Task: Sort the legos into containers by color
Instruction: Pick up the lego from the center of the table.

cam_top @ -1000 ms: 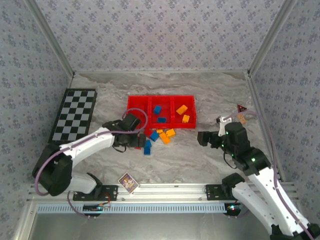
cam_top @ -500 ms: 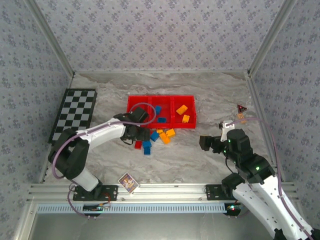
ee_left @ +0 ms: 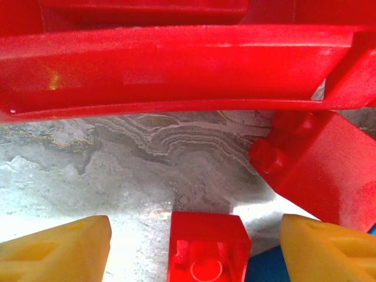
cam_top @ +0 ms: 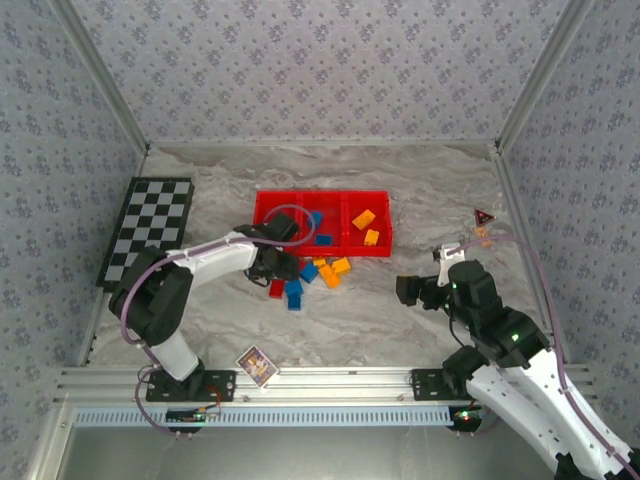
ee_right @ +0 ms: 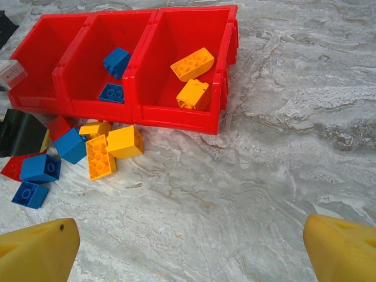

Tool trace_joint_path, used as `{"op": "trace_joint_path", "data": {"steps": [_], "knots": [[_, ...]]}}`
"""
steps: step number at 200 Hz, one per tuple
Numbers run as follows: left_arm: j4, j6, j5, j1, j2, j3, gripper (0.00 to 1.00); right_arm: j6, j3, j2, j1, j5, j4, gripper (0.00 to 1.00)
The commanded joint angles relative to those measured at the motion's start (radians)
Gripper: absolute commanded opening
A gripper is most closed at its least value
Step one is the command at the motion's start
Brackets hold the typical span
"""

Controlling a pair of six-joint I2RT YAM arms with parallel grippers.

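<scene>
Left end effector (cam_top: 284, 268) moved to the tray wall (ee_left: 176, 64), straddling a red lego (ee_left: 207, 247).

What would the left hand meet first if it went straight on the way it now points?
The left hand would first meet the small red lego lying between its fingers; beyond that, bare table, then the red tray's near wall. Depth is uncertain.

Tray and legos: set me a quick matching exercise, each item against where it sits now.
1. blue legos in the tray
2. orange-yellow legos in the tray
3. red lego between the fingers of the left gripper
4. checkered board

A. right compartment
B. table, left of the tray
C. middle compartment
D. table, just before the tray's front wall

Pairs: 1-C, 2-A, 3-D, 4-B.
</scene>
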Motion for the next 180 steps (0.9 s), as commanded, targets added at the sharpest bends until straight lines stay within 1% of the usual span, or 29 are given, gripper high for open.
{"op": "trace_joint_path", "data": {"steps": [1, 35, 79, 124, 157, 180], "knots": [[0.018, 0.001, 0.011, 0.015, 0.016, 0.015, 0.74, 0.009, -0.003, 0.001, 0.011, 0.035, -0.011, 1.0], [0.019, -0.011, -0.003, 0.03, 0.003, -0.008, 0.77, 0.012, -0.013, 0.009, 0.017, 0.023, 0.004, 1.0], [0.018, -0.021, -0.003, 0.033, -0.001, -0.039, 0.77, 0.006, -0.008, 0.026, 0.018, 0.024, -0.001, 1.0], [0.037, -0.041, 0.006, 0.033, -0.031, -0.105, 0.71, 0.004, -0.01, 0.029, 0.019, 0.03, 0.003, 1.0], [0.046, -0.055, -0.006, 0.033, -0.058, -0.13, 0.68, 0.004, -0.007, 0.03, 0.019, 0.032, 0.0, 1.0], [0.047, -0.06, -0.008, 0.033, -0.066, -0.128, 0.61, 0.004, -0.004, 0.03, 0.019, 0.035, -0.006, 1.0]]}}
